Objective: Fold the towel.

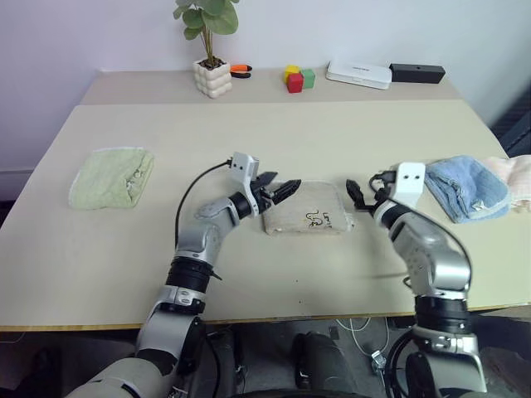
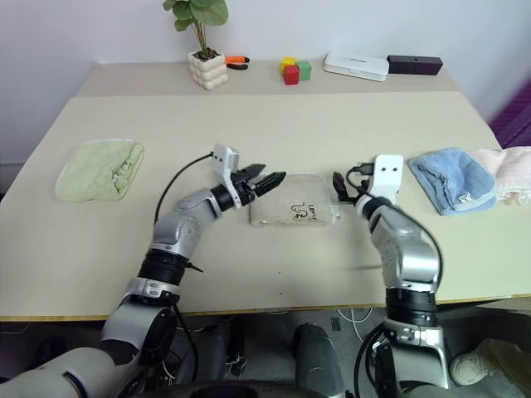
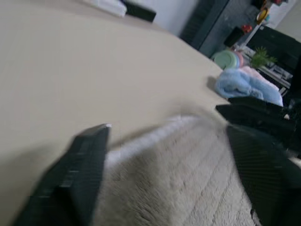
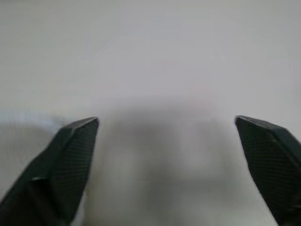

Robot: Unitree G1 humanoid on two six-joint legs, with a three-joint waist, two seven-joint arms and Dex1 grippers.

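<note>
Currently the towel (image 2: 294, 211) is lying folded into a compact pad at mid-table, between the left gripper (image 2: 264, 182) and right gripper (image 2: 338, 184), both being held wide open and empty. Soft, light handling is being judged likely; corners are being recommended for gripping. Its underlying layers are being hidden

Table (image 1: 274, 141) with pale beige top, a seam running across its far part; crumpled pale green towel (image 1: 111, 177) near the left edge; light blue towel (image 1: 467, 187) near the right edge, a pale pink cloth (image 1: 514, 177) touching its right side; along the far edge, left to right: potted plant (image 1: 211, 50) in a white bubbled pot, orange-handled tool (image 1: 240, 70) just beside it, red, yellow and green blocks (image 1: 298, 78) clustered together, flat white box (image 1: 358, 74), black bar (image 1: 417, 73).
</note>
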